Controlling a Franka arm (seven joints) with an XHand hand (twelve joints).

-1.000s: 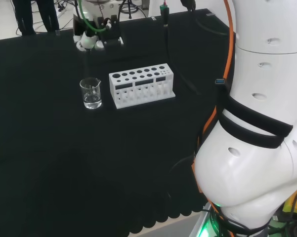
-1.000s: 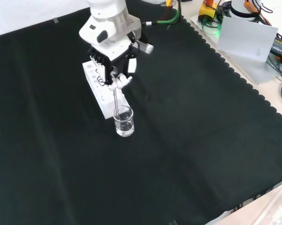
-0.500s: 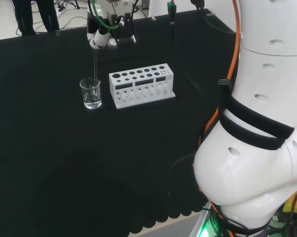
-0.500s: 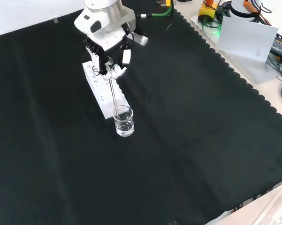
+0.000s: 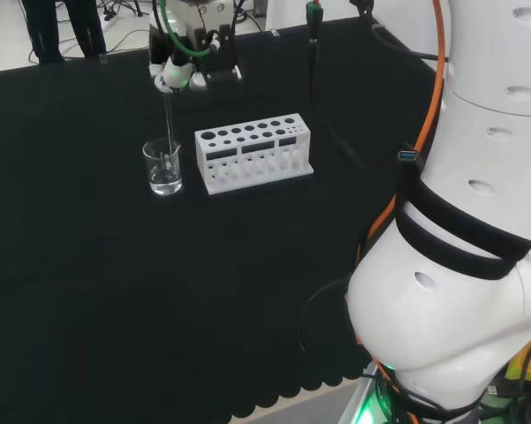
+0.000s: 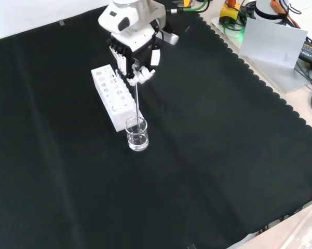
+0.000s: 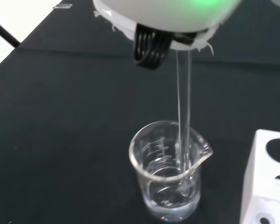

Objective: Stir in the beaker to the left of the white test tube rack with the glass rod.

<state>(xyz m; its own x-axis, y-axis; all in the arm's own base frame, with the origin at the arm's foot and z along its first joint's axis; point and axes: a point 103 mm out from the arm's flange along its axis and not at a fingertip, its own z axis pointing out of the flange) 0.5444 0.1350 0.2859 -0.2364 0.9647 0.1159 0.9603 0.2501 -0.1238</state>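
Head view, L to R: clear glass beaker (image 5: 163, 168) stands on the black cloth (image 5: 115, 283), just L of the white test tube rack (image 5: 254, 152), close but not touching as far as I can tell. A little clear liquid sits at beaker's bottom. Glass rod (image 5: 170, 128) runs from the hand (image 5: 178, 72) down into the beaker, nearly upright w/ a slight tilt. Hand hangs above and behind the beaker, fingers curled round the rod's top end, pinching it. Far R: the arm's big white links (image 5: 459, 291) w/ an orange cable alongside.

Front view, L to R: rack (image 6: 114, 97) lies at a diagonal; beaker (image 6: 136, 134) just below its near end. Hand (image 6: 135, 59) comes in from the top, above the rack's R side, fingers (image 6: 143, 76) clenched on the rod (image 6: 138, 101). Rod's lower end is inside the beaker.

Wrist view: beaker (image 7: 169, 171) w/ pour spout and printed scale marks, shallow liquid at bottom. Rod (image 7: 184, 116) enters on the spout side, tip low in the liquid near the wall; can't tell if it touches the bottom. Corner of rack (image 7: 265, 182) just beside the beaker. Blurred white part of hand (image 7: 163, 14) w/ a black cable loop under it.
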